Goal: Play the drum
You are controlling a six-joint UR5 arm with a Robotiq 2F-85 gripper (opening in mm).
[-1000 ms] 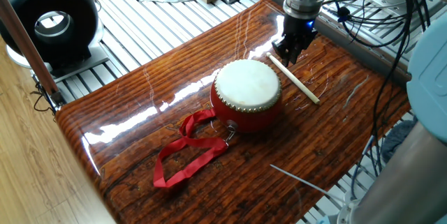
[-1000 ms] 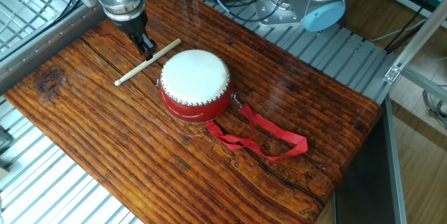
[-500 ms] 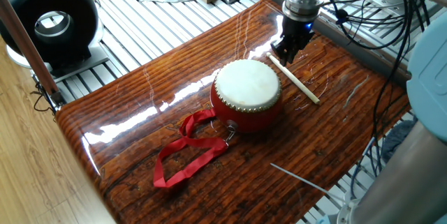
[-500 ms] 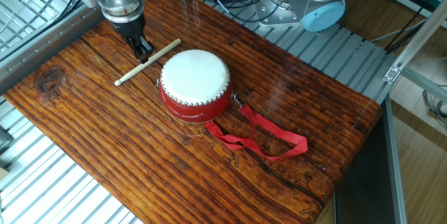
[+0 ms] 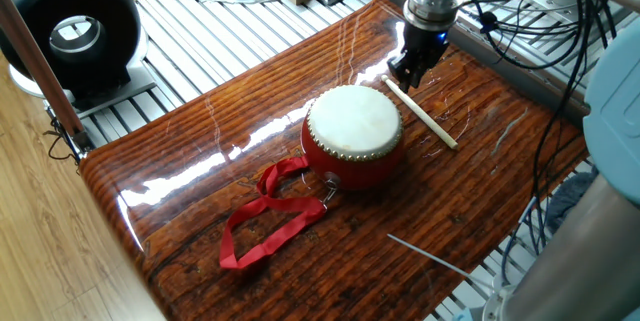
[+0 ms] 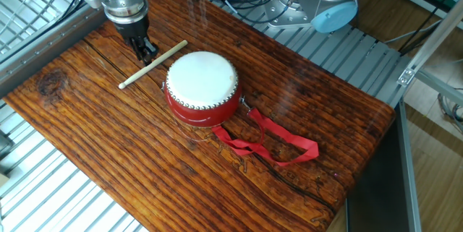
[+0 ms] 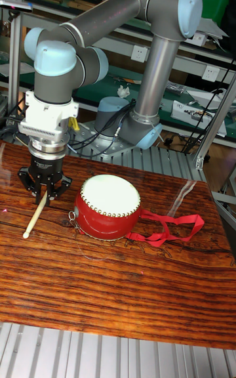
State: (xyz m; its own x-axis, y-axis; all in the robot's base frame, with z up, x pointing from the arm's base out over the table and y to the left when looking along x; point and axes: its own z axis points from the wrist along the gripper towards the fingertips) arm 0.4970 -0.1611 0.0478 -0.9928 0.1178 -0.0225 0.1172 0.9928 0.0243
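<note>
We're at the pick-up step: pincer (image 7: 44,195) clamped on the drumstick (image 6: 153,64), one end resting on the surface (image 6: 145,160). Drum (image 5: 353,133) sits mid-surface, just beside. Next: lift & strike the skin.

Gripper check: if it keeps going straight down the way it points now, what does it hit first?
Most likely the drumstick, lying on the wooden table right beneath the gripper. It is beside the drum, not over it. Exact gap unclear.
</note>
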